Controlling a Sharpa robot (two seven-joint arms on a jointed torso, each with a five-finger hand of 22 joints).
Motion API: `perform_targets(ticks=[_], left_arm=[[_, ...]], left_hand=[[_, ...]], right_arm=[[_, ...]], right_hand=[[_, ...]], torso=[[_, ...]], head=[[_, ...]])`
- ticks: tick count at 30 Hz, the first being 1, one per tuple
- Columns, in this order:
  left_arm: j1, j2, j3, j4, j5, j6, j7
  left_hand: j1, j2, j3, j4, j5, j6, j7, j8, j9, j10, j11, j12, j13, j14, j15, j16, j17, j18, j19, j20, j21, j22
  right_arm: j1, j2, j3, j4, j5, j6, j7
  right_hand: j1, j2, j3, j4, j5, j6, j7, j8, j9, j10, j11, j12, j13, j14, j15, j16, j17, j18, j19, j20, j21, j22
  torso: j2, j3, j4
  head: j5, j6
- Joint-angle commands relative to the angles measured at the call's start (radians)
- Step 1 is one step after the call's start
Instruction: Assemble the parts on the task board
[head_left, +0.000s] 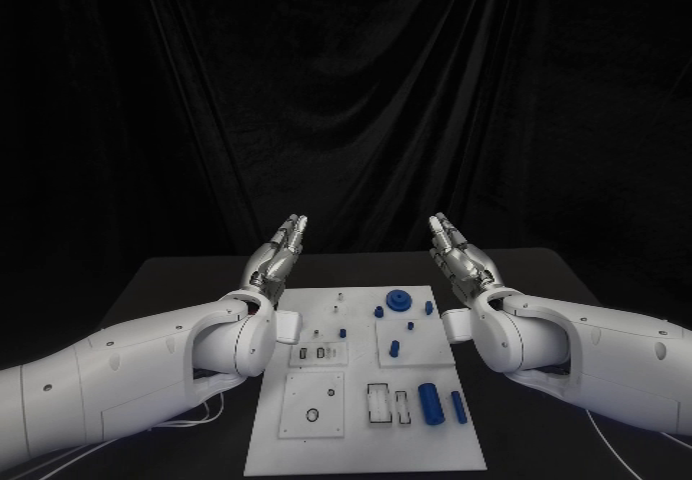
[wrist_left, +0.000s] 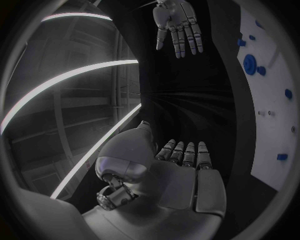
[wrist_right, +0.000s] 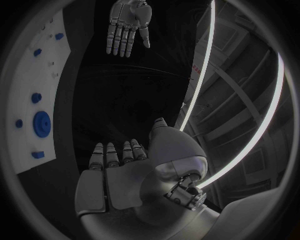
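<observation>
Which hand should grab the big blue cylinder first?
Probably the right hand. The big blue cylinder lies on the right side of the board, nearer the right arm. Both hands are open and raised beyond the board's far end; the left hand would need to cross over.

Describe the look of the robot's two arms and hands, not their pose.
Both arms are smooth, glossy white shells with rounded joints and small dark dots. The left hand and right hand are silver metal with segmented fingers and flat plate-like palms. Thin white cables trail on the black table by each arm.
</observation>
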Motion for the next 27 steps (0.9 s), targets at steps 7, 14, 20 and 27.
perform_targets(ticks=[7,14,20,27], left_arm=[[0.074,0.027,-0.064,-0.038,0.094,0.441,0.062],[0.111,0.041,-0.101,-0.058,0.124,0.595,0.077],[0.123,0.045,-0.111,-0.064,0.134,0.641,0.082],[0.121,0.002,-0.112,-0.159,-0.091,0.679,0.134]], left_hand=[[0.056,0.011,-0.008,0.017,0.011,-0.003,-0.036,0.004,-0.001,0.0,-0.007,-0.007,-0.001,0.001,-0.044,-0.004,-0.001,0.029,-0.001,0.026,-0.004,-0.002],[0.09,0.008,-0.006,0.016,0.04,0.019,-0.019,0.009,0.003,0.0,-0.007,-0.007,-0.001,0.001,0.001,-0.004,-0.001,0.041,-0.001,0.084,-0.004,-0.002],[0.149,0.008,-0.002,0.016,0.09,0.047,0.0,0.013,0.007,0.0,0.056,-0.007,-0.001,0.001,0.079,-0.004,-0.001,0.047,-0.001,0.182,-0.004,-0.002],[0.189,0.007,-0.014,0.016,0.109,0.093,0.026,0.021,0.013,0.0,0.079,-0.007,-0.001,0.001,0.089,-0.004,-0.001,0.048,-0.001,0.202,-0.004,-0.002]], right_arm=[[0.075,-0.012,-0.079,-0.026,0.164,0.413,-0.115],[0.102,-0.016,-0.11,-0.035,0.202,0.509,-0.139],[0.104,-0.017,-0.113,-0.036,0.205,0.518,-0.141],[0.122,-0.095,-0.113,-0.018,0.049,0.47,-0.108]], right_hand=[[0.055,0.005,-0.018,0.01,0.009,0.009,0.008,0.006,0.002,-0.001,0.009,-0.005,-0.002,0.0,-0.091,-0.004,-0.001,0.02,-0.001,0.005,-0.006,-0.002],[0.065,0.004,-0.018,0.01,0.007,0.016,0.039,0.008,0.004,-0.001,0.04,-0.005,-0.002,0.0,-0.036,-0.004,-0.001,0.019,-0.001,0.058,-0.006,-0.002],[0.102,0.002,-0.016,0.009,0.025,0.053,0.097,0.022,0.011,0.0,0.098,-0.001,0.0,0.0,0.055,-0.004,-0.001,0.021,0.09,0.167,0.06,0.04],[0.244,-0.031,0.004,-0.016,0.221,0.306,0.257,0.158,0.058,0.173,0.258,0.23,0.071,0.46,0.214,0.333,0.141,0.027,0.649,0.294,0.352,0.169]], torso=[[0.001,-0.0005,0.0002],[0.001,-0.0005,0.0002],[0.001,-0.0005,0.0002],[0.029,-0.0054,0.012]], head=[[0.0,0.0],[0.0,0.0],[0.0,0.0],[-0.012,-0.113]])
